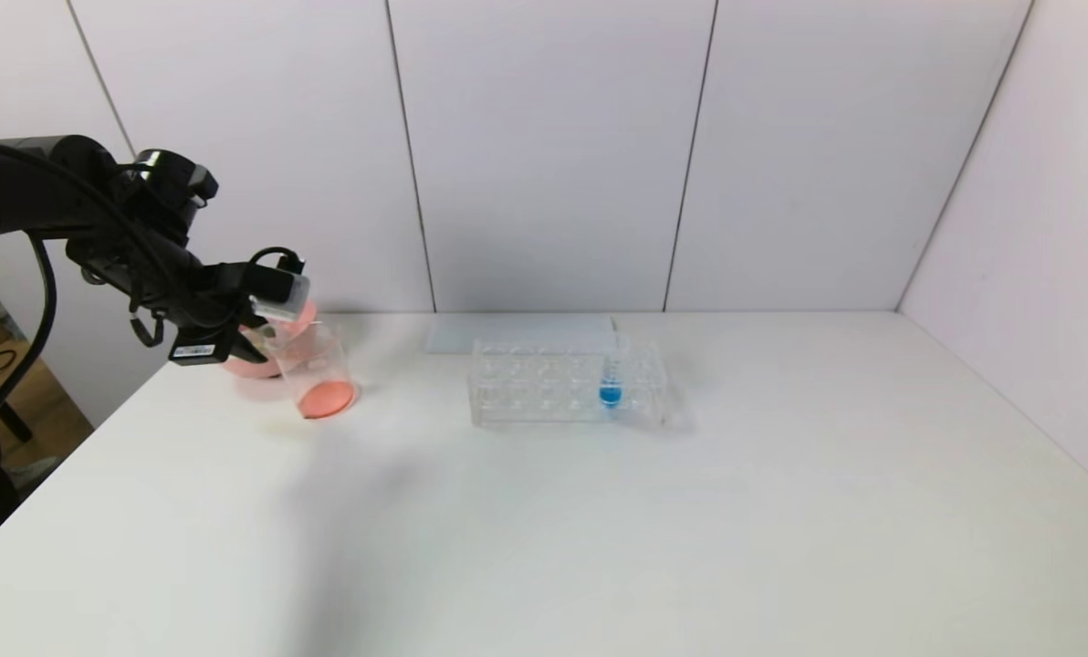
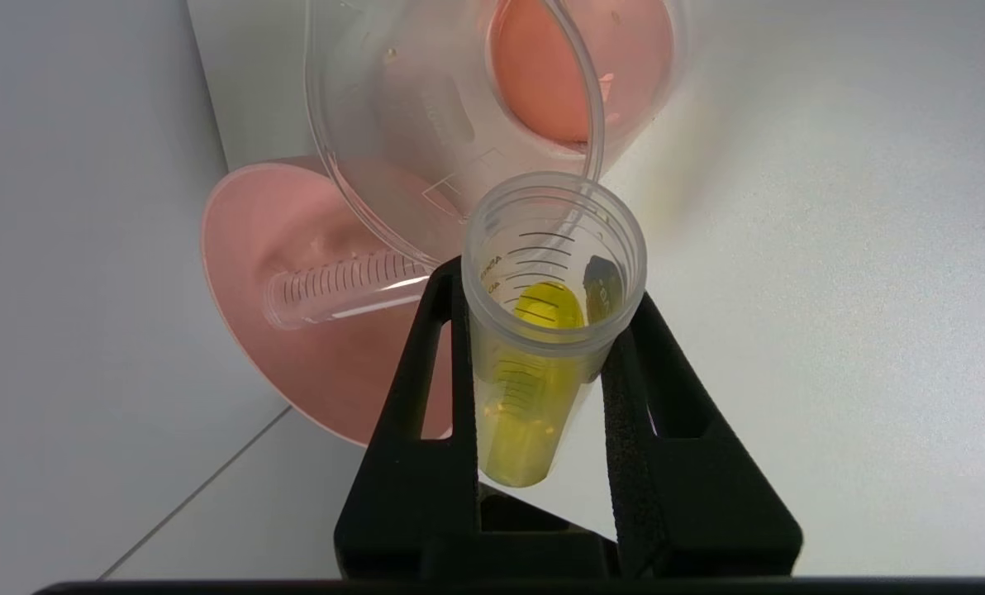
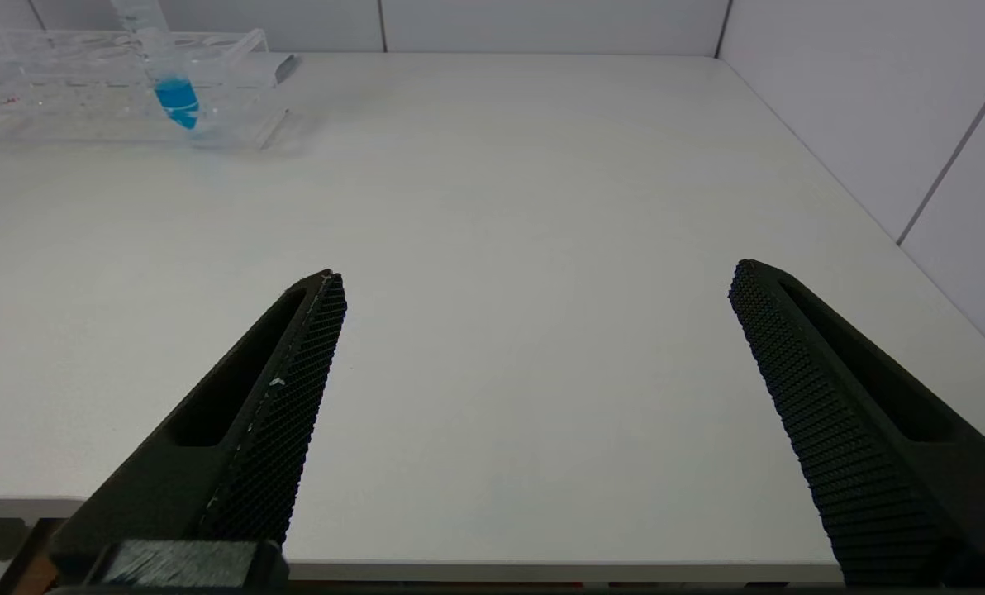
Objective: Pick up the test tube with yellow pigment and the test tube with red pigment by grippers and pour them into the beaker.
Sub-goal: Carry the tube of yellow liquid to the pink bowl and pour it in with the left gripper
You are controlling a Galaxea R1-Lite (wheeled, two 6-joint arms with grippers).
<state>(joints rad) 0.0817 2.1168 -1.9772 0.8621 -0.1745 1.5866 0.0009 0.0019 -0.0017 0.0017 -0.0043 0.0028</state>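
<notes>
Left gripper (image 2: 542,330) — raised over the table's far left corner, fingers (image 2: 426,388) clenched on the test tube with yellow pigment (image 2: 534,372). The tube sits between the two black fingers, its open mouth past their tips and its rounded yellow base back toward the palm.

Beaker (image 2: 459,124) — clear, faintly marked, directly beyond the fingertips; its rim meets or just overlaps the tube's mouth, though actual contact cannot be confirmed. Orange-red liquid covers its bottom. In the head view the beaker (image 1: 320,374) stands on the table just below and beside the gripper.

Pink bowl (image 2: 294,355) — behind the beaker, off to one side of the fingers. A clear graduated tube (image 2: 335,289), apparently empty, lies on its side inside it.

Clear tube rack (image 1: 567,383) — well apart from the left gripper, toward the table's middle. One tube with blue liquid (image 1: 611,388) stands upright in it; the other holes visible hold nothing.

Flat pale sheet (image 1: 517,333) — lies just behind the rack, against the wall.

Right gripper (image 3: 534,413) — raised near the table's (image 1: 690,511) front edge, fingers spread wide and released, holding nothing. Bare tabletop lies between them; the rack (image 3: 112,91) and blue tube (image 3: 174,95) are well beyond the tips.
</notes>
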